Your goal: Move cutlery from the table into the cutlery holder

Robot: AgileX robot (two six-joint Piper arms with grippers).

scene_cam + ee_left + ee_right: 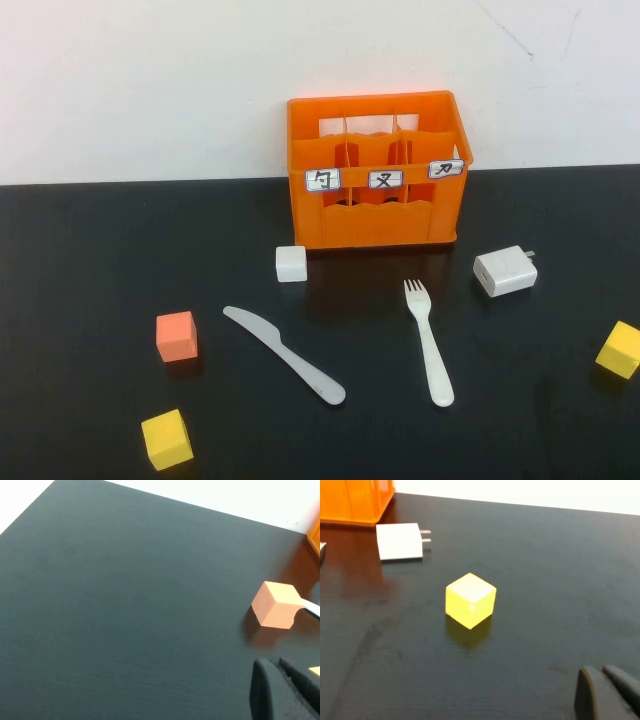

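Observation:
The white plastic knife (285,355) lies on the black table (90,260), left of centre. The white fork (429,342) lies to its right, tines toward the orange cutlery holder (375,215), which stands at the back with three white labels. Neither gripper shows in the high view. In the left wrist view my left gripper (277,667) is shut and empty, over the table near the orange cube (275,605); an end of the knife (312,608) peeks past that cube. My right gripper (600,672) is shut and empty, near a yellow cube (470,600).
A small white cube (291,263) sits at the holder's front left corner. A white charger block (505,270) lies right of the fork. An orange cube (176,336) and a yellow cube (167,439) are front left; another yellow cube (620,349) is at the right edge.

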